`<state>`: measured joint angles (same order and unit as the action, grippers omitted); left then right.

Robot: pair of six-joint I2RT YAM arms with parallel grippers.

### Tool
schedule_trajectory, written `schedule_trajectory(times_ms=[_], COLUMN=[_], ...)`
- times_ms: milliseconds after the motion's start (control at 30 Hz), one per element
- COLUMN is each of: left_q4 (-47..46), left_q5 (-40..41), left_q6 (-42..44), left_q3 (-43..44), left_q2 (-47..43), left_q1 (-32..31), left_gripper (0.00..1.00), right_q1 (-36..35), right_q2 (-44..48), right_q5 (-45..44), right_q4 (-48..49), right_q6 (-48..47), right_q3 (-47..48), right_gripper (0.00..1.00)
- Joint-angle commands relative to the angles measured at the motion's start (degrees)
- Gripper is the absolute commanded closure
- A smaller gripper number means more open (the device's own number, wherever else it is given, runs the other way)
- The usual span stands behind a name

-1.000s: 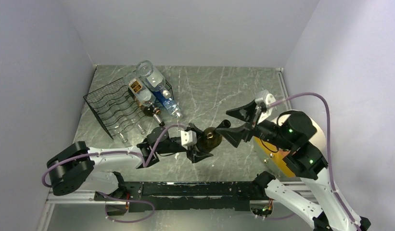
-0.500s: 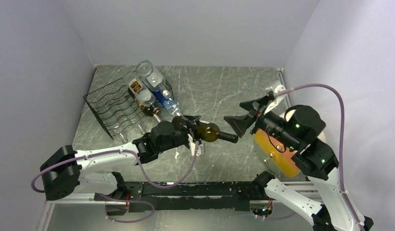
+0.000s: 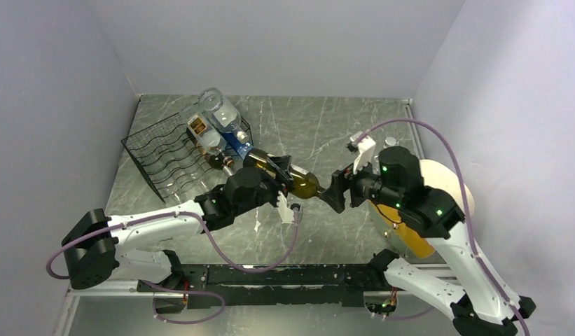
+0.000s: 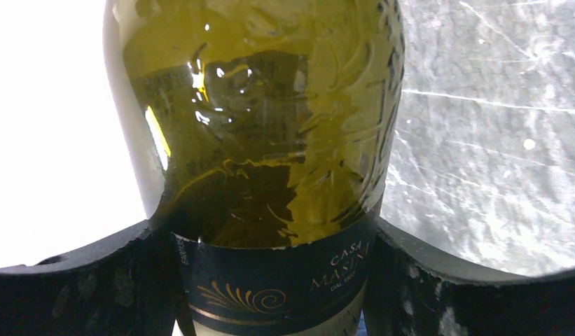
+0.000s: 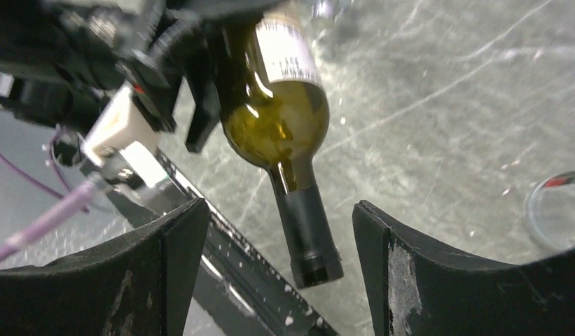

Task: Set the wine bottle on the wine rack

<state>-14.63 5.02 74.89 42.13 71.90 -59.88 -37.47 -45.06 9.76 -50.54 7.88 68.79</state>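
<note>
The wine bottle (image 3: 305, 185) is dark green glass with a black capsule and a dark label. It hangs level above the table, base toward the wine rack (image 3: 162, 157), neck pointing right. My left gripper (image 3: 279, 183) is shut on its body; in the left wrist view the bottle (image 4: 270, 126) fills the frame between both fingers, left gripper (image 4: 274, 280). My right gripper (image 3: 338, 192) stands open around the neck. In the right wrist view the bottle (image 5: 277, 119) has its neck between the spread fingers of the right gripper (image 5: 277, 217), touching neither.
Clear bottles (image 3: 218, 119) lie on the right part of the black wire rack. A round yellow-and-white object (image 3: 438, 203) sits behind the right arm. A glass rim (image 5: 554, 210) shows at the right wrist view's edge. The black rail (image 3: 270, 274) runs along the near edge.
The left gripper has carried the bottle up and back toward the rack, turning it level. The right arm came down and its open jaws now straddle the neck.
</note>
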Motion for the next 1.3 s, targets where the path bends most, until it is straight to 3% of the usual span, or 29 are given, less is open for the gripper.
schedule_trajectory(times_ms=[0, 367, 1100, 1167, 1267], left_q4=[-0.7, 3.25, 11.8, 11.67, 11.76], left_q5=[-3.76, -7.36, -6.88, -6.73, -7.56], left_q6=[5.3, 8.52, 2.43, 2.03, 1.3], left_q3=[6.04, 8.74, 15.35, 15.35, 15.34], left_q2=[-2.55, -3.24, -1.62, -1.5, -1.83], left_q1=[-0.09, -0.2, 0.63, 0.67, 0.89], left_gripper=[0.93, 0.93, 0.93, 0.93, 0.9], right_q1=[-0.04, -0.04, -1.29, -1.54, -1.75], right_q2=[-2.66, -7.21, -10.3, -10.58, -10.93], right_q5=[4.77, 6.03, 9.26, 8.72, 8.26], right_q4=[-3.88, -2.93, 2.95, 3.23, 3.29], right_q6=[-0.4, -0.26, 1.19, 1.07, 0.81], right_q3=[-2.88, -3.67, -7.37, -7.29, -7.27], right_gripper=[0.23, 0.38, 0.61, 0.7, 0.96])
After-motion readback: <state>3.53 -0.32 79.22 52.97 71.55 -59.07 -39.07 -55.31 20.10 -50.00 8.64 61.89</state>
